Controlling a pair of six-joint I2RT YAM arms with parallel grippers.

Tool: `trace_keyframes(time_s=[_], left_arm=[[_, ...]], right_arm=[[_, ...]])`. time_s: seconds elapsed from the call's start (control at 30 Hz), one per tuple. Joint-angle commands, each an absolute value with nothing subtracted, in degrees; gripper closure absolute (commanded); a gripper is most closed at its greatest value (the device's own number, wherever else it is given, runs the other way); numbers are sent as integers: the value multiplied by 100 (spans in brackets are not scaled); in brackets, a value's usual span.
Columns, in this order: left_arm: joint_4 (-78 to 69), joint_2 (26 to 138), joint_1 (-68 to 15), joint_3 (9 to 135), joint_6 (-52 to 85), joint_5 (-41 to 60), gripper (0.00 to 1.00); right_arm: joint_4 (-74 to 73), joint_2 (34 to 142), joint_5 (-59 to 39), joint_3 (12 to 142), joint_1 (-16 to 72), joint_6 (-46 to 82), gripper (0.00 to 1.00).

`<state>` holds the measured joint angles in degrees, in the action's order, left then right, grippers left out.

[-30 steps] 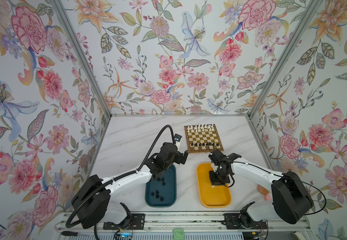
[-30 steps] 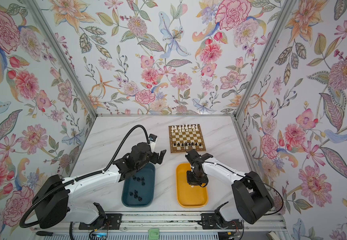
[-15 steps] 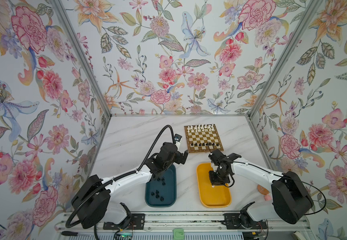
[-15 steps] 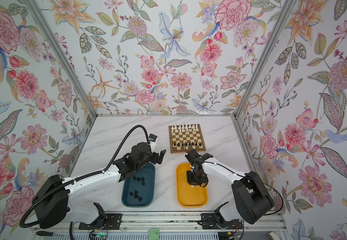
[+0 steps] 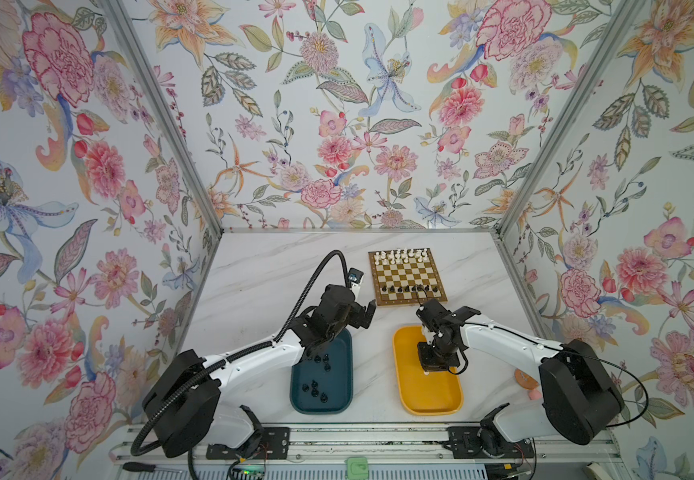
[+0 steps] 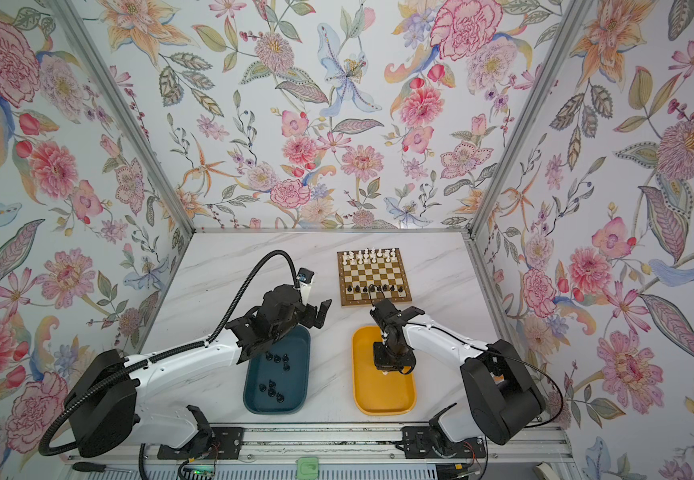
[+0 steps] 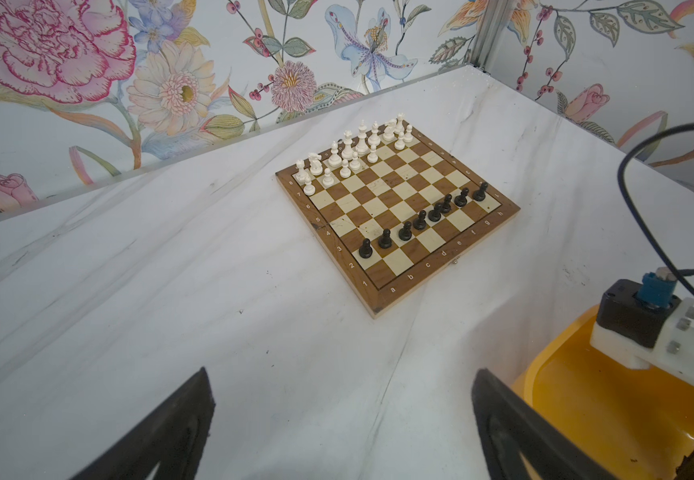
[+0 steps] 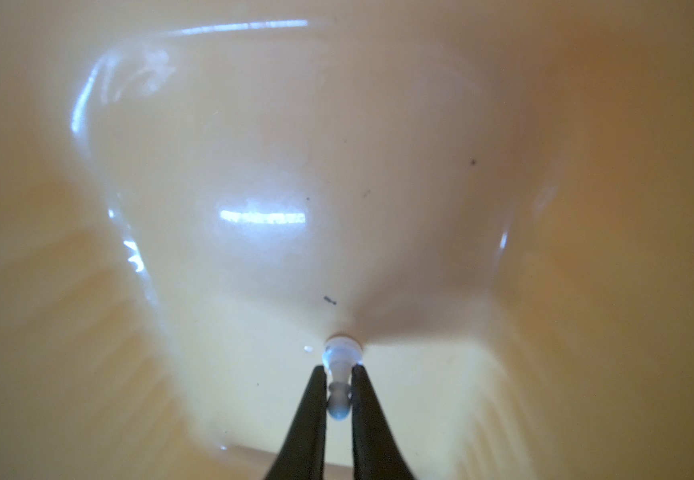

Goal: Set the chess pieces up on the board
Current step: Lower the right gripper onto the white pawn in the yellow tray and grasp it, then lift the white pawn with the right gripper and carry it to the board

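— Pinching anything, the right fingers [image 8: 316, 390]?
— Yes, closed on a white piece [image 8: 342, 353], its base on the yellow tray [image 5: 428, 399] just nearside of the board [image 5: 405, 274].
— And the left fingers [image 7: 195, 399]?
— Spread wide above the table [image 7: 170, 270], off the board's near left corner. White pieces [image 5: 403, 255] fill the board's far rows, and black pawns [image 5: 407, 287] line a near row.

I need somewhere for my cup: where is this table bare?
Roomiest: the table between the left wall and the board. A strip between the teal tray and yellow tray. Crowded: white pieces along the board's far edge, black pawns near its front, black pieces in the teal tray, the right gripper holding a white pawn in the yellow one.
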<state>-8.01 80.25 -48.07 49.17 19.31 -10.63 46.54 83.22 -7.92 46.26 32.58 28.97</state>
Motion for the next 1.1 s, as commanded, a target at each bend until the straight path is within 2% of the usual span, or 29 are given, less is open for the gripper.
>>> trace_keyframes(time_s=[0.0, 0.2, 0.43, 0.73, 1.07], left_arm=[[-677, 7919, -4869, 5010, 1846, -1194, 2], [-633, 7910, -4861, 5027, 1829, -1227, 2], [-633, 8019, -4835, 5153, 1698, -1283, 2], [-668, 8314, -4438, 5490, 1454, -1191, 2], [-815, 9115, -3727, 6277, 1144, -798, 2]], right_arm=[[4625, 8385, -693, 4580, 3309, 2903, 86], [4683, 8308, -619, 4652, 3305, 2923, 92], [5076, 8227, -503, 5139, 3305, 2893, 93], [6038, 8688, -91, 7176, 2967, 2297, 93], [6179, 10502, 224, 9709, 2027, 1662, 93]])
